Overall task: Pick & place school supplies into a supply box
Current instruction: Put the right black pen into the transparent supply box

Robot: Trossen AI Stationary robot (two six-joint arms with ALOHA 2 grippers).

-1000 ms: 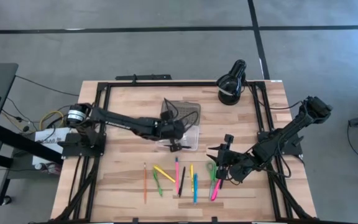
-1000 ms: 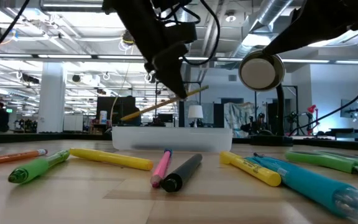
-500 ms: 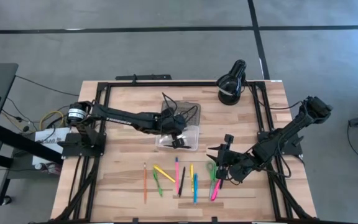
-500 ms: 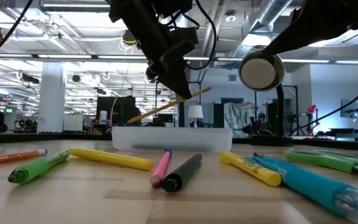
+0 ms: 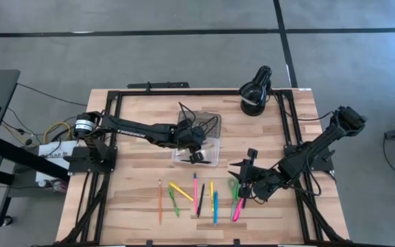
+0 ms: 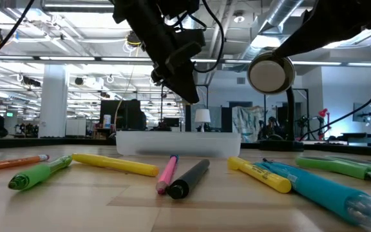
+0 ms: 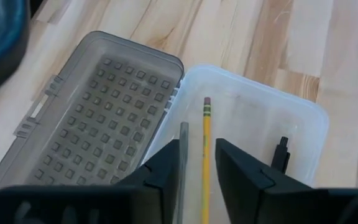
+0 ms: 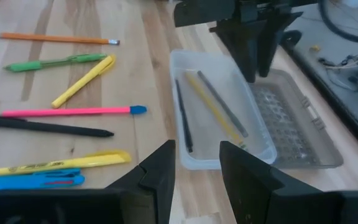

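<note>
Progress so far is modest: three items lie inside the supply box [image 8: 219,112], a yellow pencil [image 7: 206,155], a grey pencil [image 8: 222,104] and a thin black pen [image 8: 183,117], its dotted lid [image 7: 98,115] folded flat beside it. My left fingers [image 7: 196,177] hover just above the box with a gap between them, gripping nothing; the yellow pencil lies in the box below. My right fingers [image 8: 196,171] wait parted and empty in the air near the supplies on the surface [image 5: 136,185]. Most remain there: an orange pencil [image 8: 55,38], green pen [image 8: 55,61], yellow highlighter [image 8: 82,81], pink pen [image 8: 67,111], black pen [image 8: 45,127] and others. I judge the task perhaps a quarter done.
</note>
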